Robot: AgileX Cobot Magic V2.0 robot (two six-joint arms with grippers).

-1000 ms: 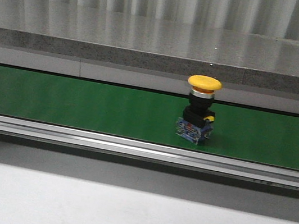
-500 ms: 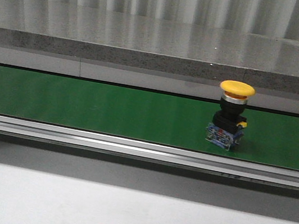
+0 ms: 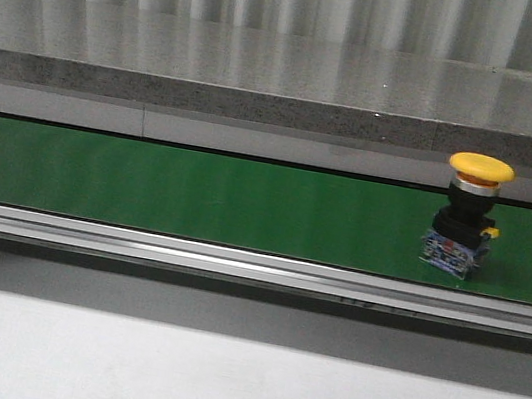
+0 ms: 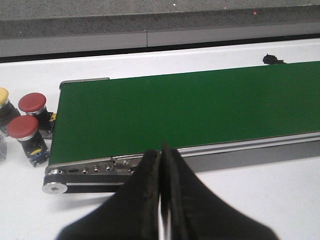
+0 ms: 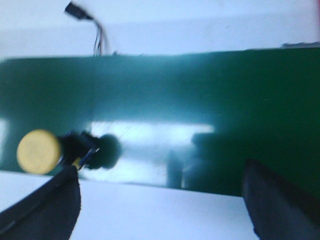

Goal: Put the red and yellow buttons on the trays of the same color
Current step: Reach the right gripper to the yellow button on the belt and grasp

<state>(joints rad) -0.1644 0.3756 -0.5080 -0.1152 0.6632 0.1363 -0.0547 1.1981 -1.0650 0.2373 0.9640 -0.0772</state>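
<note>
A yellow button (image 3: pixel 469 211) with a black body stands upright on the green conveyor belt (image 3: pixel 196 194) at the right in the front view. It also shows in the right wrist view (image 5: pixel 42 151), blurred, just beyond one finger of my open, empty right gripper (image 5: pixel 160 200). My left gripper (image 4: pixel 161 165) is shut and empty, near the belt's near rail. Two red buttons (image 4: pixel 27 125) stand on the white table beside the belt's end, with a yellow one (image 4: pixel 2 100) at the frame edge. No trays are in view.
A grey ledge (image 3: pixel 286 71) runs behind the belt. The belt's metal rail (image 3: pixel 236 261) fronts the white table (image 3: pixel 216 384). A black connector with wires (image 5: pixel 87 22) lies beyond the belt in the right wrist view.
The yellow button has travelled to the right along the belt, from the middle toward the right end. Neither gripper shows in the earlier frames.
</note>
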